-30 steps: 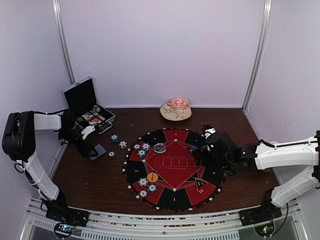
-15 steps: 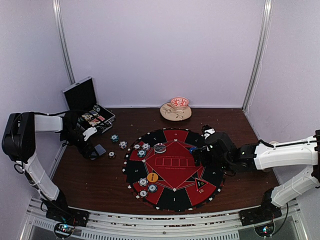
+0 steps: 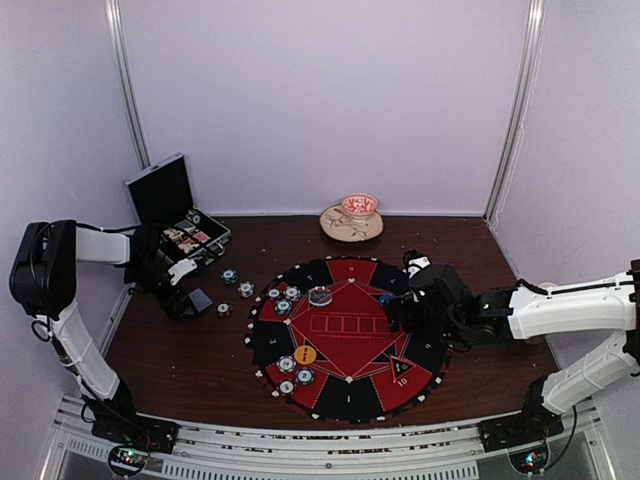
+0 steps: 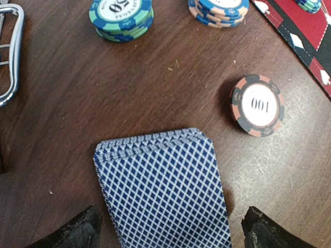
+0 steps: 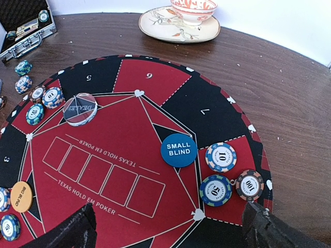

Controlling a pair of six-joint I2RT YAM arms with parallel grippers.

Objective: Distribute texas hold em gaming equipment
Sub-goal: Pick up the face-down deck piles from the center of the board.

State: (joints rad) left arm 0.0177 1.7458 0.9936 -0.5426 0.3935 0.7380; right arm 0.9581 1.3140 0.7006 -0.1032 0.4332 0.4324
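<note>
Left hand (image 4: pixel 168 231) wide open, straddling card deck (image 4: pixel 161 191) flat on tabletop, likely lined up to pinch its long edges | 100 chip (image 4: pixel 257 106) ahead-right, apart | right hand (image 5: pixel 170 227) open, empty, over mat (image 5: pixel 150 77); Small Blind disc (image 5: pixel 178 150) just ahead

The mat (image 3: pixel 345 330) lies at the centre of the worktop (image 3: pixel 180 350), with the plate (image 3: pixel 340 228) behind it. The case (image 3: pixel 165 195) stands at rear left. The card deck (image 4: pixel 163 191) lies between case and mat.
</note>
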